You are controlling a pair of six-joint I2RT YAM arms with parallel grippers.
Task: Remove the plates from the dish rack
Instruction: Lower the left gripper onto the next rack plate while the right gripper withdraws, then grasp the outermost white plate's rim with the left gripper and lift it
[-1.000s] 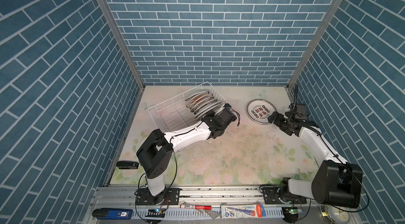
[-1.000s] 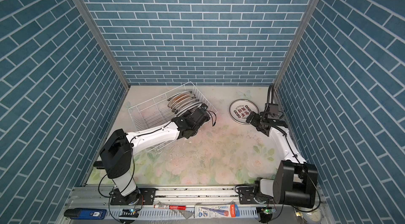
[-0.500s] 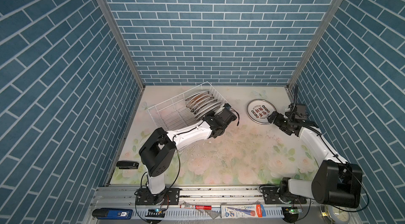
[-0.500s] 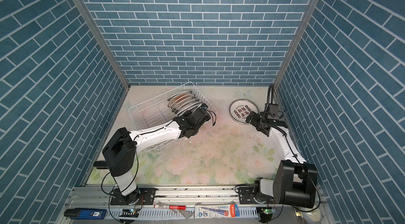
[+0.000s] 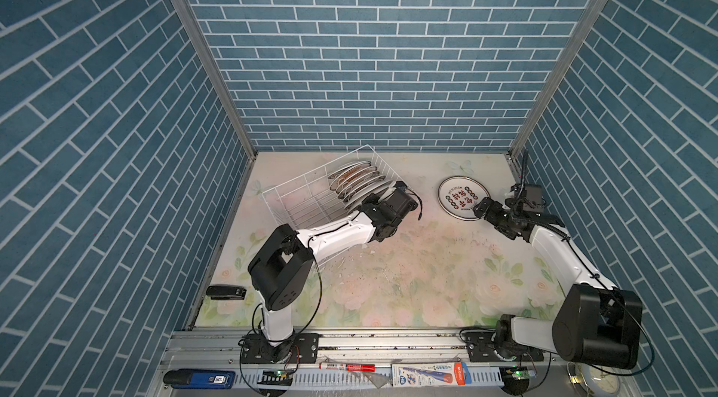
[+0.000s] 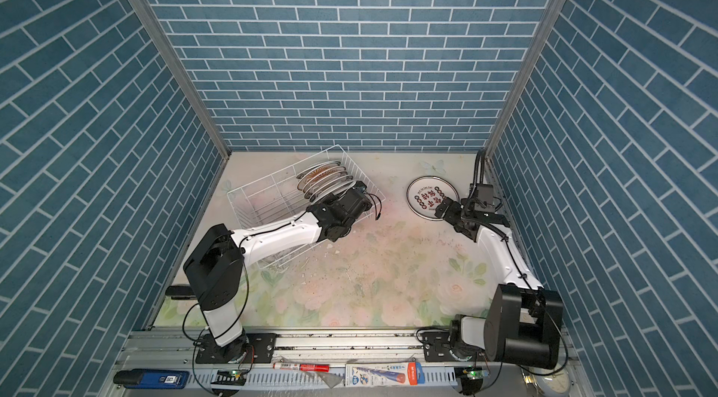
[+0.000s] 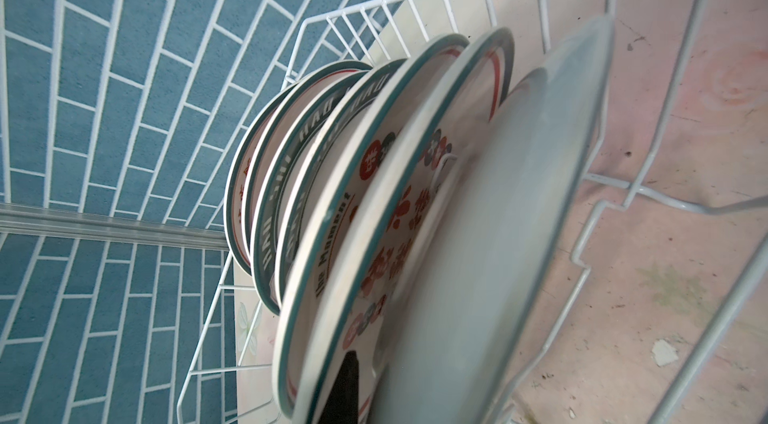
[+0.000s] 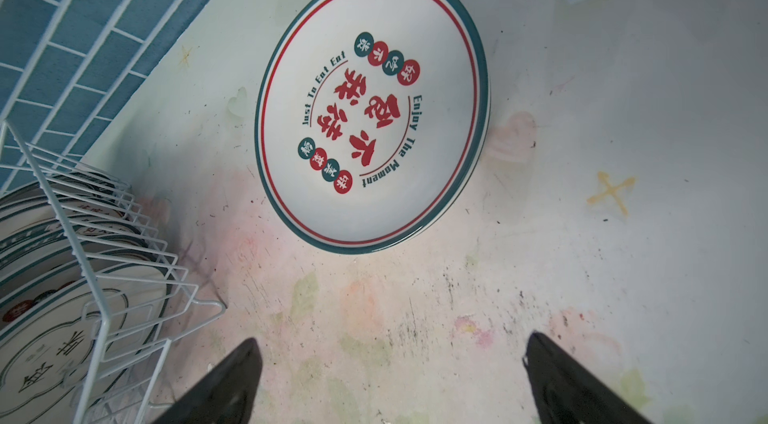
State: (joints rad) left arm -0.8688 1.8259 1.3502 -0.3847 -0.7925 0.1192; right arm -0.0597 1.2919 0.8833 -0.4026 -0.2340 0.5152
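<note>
Reaches into the dish rack (image 5: 307, 196) with the left gripper (image 5: 373, 200), at the rack's end toward the middle of the table (image 5: 388, 259). Finds the plates (image 5: 355, 181) there on edge, leaning, packed face to back in a row along the rack. Shows, in the left wrist view, one black finger (image 7: 347, 384) slipped into the gap between the end plate (image 7: 498, 235) and the next plate (image 7: 374, 235); hides the other finger behind the end plate's blurred white surface. Reads as a narrow pinch across that plate's rim (judged from the one finger's place, well in toward the middle of the view).

Turns, for the coming move, on the lie of the end plate: on edge, crosswise to the row, rim between the fingers. Calls, most likely, for a lift along the plate's own plane, up and out over the wire wall, not sideways into the next plate just beside it.

Holds the right gripper (image 8: 392, 341) wide and empty over bare table, just short of the flat plate (image 8: 374, 110) (perhaps atop another, going by a second rim under it), well apart from the rack. Puts the left arm far nearer the row, with the likely set-down spot off toward that flat plate.
</note>
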